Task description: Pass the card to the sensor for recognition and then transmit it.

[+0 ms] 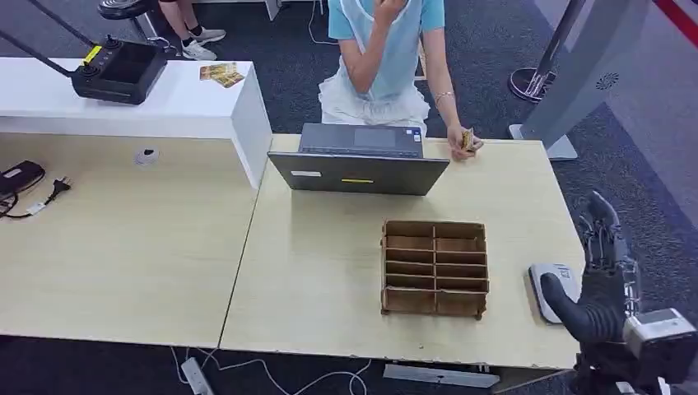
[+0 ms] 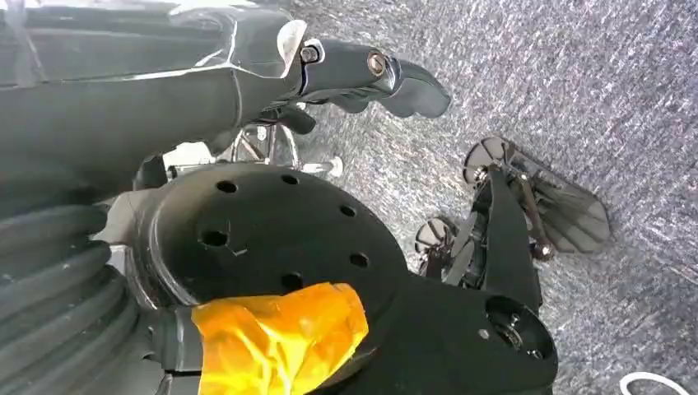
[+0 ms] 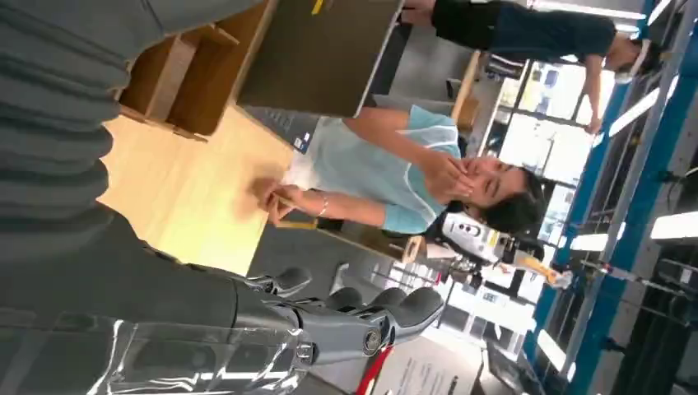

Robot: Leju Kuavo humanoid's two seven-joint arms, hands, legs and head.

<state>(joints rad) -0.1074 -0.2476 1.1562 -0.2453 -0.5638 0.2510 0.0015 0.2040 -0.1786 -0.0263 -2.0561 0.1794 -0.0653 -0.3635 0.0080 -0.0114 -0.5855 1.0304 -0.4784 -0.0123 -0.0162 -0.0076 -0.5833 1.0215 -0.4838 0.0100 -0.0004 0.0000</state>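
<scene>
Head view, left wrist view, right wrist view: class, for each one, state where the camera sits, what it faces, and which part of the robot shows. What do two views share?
Head view: high on the body, looking down at the table, laptop, divided box and sensor; right hand shows.
Left wrist view: behind the hanging left hand, facing carpet.
Right wrist view: behind the right hand, facing across the table.
Shared: head and right wrist views both show the seated person holding a card.
</scene>
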